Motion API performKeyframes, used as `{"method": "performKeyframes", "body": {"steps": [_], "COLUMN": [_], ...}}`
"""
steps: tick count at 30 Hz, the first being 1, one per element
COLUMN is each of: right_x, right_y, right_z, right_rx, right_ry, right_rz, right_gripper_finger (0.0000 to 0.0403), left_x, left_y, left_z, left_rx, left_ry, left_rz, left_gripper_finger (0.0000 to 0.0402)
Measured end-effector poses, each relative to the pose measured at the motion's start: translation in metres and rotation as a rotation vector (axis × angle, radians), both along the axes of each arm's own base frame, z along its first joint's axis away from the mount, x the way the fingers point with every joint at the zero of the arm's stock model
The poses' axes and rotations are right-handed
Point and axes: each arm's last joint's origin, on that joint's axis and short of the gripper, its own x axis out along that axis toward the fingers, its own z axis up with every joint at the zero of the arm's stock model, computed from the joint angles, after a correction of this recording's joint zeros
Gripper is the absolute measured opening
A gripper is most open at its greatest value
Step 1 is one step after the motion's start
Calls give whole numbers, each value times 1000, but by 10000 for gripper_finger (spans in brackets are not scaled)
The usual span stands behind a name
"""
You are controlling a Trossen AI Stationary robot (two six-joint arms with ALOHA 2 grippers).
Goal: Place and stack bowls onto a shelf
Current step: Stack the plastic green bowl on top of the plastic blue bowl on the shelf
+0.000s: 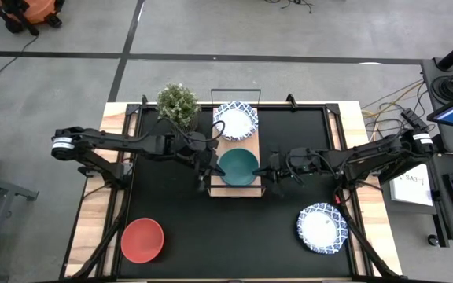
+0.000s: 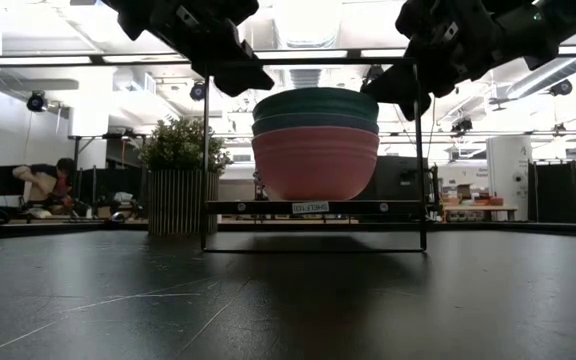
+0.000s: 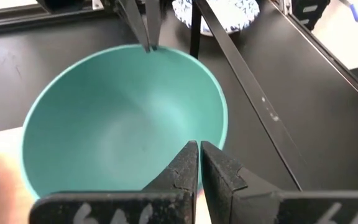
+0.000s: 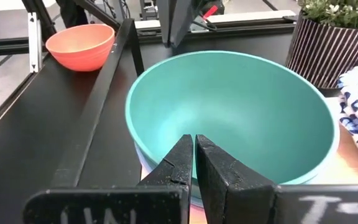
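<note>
Three bowls sit nested on the shelf (image 1: 244,149): the green bowl (image 1: 238,167) on top, a blue bowl (image 2: 313,123) under it and a pink bowl (image 2: 316,160) at the bottom, as the low view shows. You have the left gripper (image 3: 198,155) at one side of that stack and the right gripper (image 4: 194,149) at the opposite side, each hanging over the green rim. Both pairs of fingers are together, with only a hairline between the tips, and they hold nothing.

Beyond your left fingers, further along the shelf board, lies a patterned bowl (image 1: 236,121), with the potted plant (image 1: 178,103) just beside it off the board. Off the shelf on the black surface (image 1: 234,236) you have a red bowl (image 1: 142,240) and a second patterned bowl (image 1: 322,228), well apart from both grippers and from each other.

Judgement on handling: these bowls look light, rigid and smooth, most likely plastic or glazed ware, so expect them to slide on one another and on the board. Their walls are thin and steep, which leaves the rim as the sound place to take hold, one finger inside and one outside. The scalloped patterned rims may seat less evenly between the fingers. The stack stands tall within the wire frame (image 2: 420,150), so a nudge from either gripper could shift or tip it.

The red bowl and the loose patterned bowl remain to be placed.
</note>
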Motion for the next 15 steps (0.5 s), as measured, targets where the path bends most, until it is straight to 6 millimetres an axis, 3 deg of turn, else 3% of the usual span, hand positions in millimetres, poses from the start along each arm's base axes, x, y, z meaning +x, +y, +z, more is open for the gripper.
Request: {"method": "performKeyframes", "body": {"steps": [15], "right_x": [0], "right_y": [-2], "right_z": [-5], "right_rx": [25], "right_ry": [25], "right_rz": [-13], "right_gripper_finger": [9], "left_x": [1], "left_y": [0], "left_z": [-2], "left_rx": [-8], "left_ry": [10], "left_rz": [5], "left_gripper_finger": [0]}}
